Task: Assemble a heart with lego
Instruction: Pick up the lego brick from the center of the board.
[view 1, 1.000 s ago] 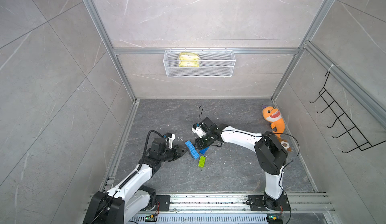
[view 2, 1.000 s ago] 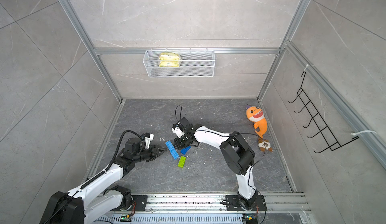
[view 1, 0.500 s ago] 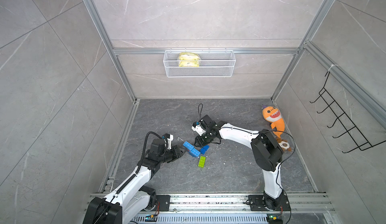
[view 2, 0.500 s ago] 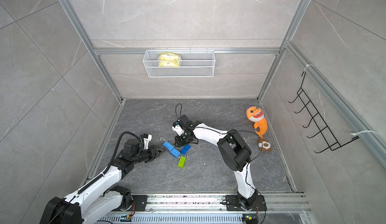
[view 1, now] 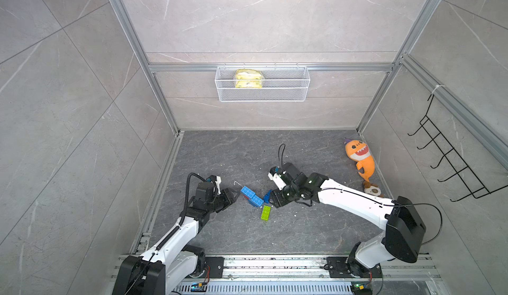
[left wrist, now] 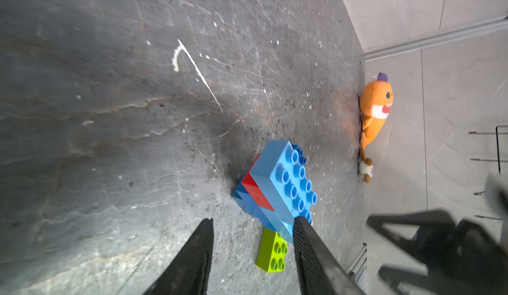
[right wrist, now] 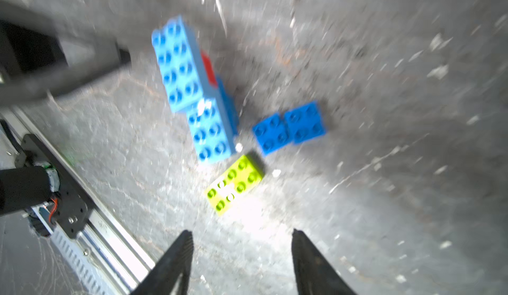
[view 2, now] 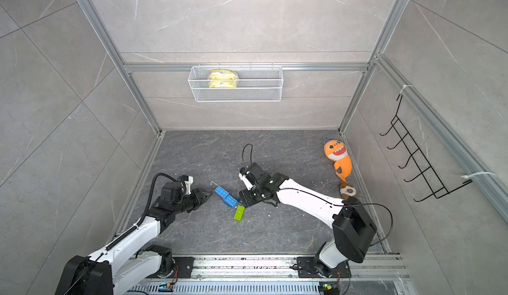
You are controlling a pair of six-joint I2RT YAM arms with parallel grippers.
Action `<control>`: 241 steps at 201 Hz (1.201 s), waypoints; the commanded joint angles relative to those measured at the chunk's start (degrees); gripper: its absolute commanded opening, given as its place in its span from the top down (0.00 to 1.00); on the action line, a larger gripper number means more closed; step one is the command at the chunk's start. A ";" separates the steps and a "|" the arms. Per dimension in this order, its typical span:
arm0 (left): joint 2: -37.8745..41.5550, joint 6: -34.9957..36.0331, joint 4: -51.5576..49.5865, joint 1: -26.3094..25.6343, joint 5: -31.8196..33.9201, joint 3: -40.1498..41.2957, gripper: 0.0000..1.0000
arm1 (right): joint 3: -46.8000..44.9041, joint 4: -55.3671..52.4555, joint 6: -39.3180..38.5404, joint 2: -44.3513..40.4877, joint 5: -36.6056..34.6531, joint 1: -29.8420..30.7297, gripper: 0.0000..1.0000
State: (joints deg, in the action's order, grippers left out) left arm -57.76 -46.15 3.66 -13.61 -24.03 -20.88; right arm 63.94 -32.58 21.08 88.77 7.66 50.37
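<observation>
The heart (view 1: 251,196), a clump of light blue lego with a red block (left wrist: 254,191) inside, lies mid-floor; it also shows as the heart (left wrist: 277,186) and, blurred, the heart (right wrist: 189,87). A lime green brick (view 1: 265,213) lies loose at its near end. Two dark blue bricks (right wrist: 288,127) sit side by side just right of the clump. My left gripper (left wrist: 253,219) is open, low at the clump's left end, one finger beside its corner. The right gripper (right wrist: 242,231) is open and empty, hovering by the dark blue bricks and the green brick (right wrist: 233,183).
An orange plush shark (view 1: 360,158) lies along the right wall. A wire basket (view 1: 262,87) with a yellow packet hangs on the back wall, and a black hook rack (view 1: 450,164) on the right wall. A thin white strip (left wrist: 192,65) lies on the floor behind the clump.
The right gripper has opened and drawn back a little, leaving the dark blue bricks on the floor. The left jaws have spread slightly wider near the clump.
</observation>
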 commanded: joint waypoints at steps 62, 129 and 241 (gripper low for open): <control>-2.81 0.89 4.90 4.68 -3.56 -0.42 0.49 | -7.82 13.33 17.30 6.14 -5.82 7.81 0.30; -1.72 1.68 5.27 4.90 -4.77 0.76 0.49 | -4.05 12.80 15.44 11.82 -11.52 8.25 0.31; 0.01 2.47 2.93 4.99 -5.24 0.59 0.49 | -3.90 10.34 14.37 13.60 -15.15 8.26 0.46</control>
State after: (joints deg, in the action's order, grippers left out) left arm -58.85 -45.15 7.11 -8.95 -27.73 -20.60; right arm 60.12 -19.05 36.27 102.39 -3.92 58.39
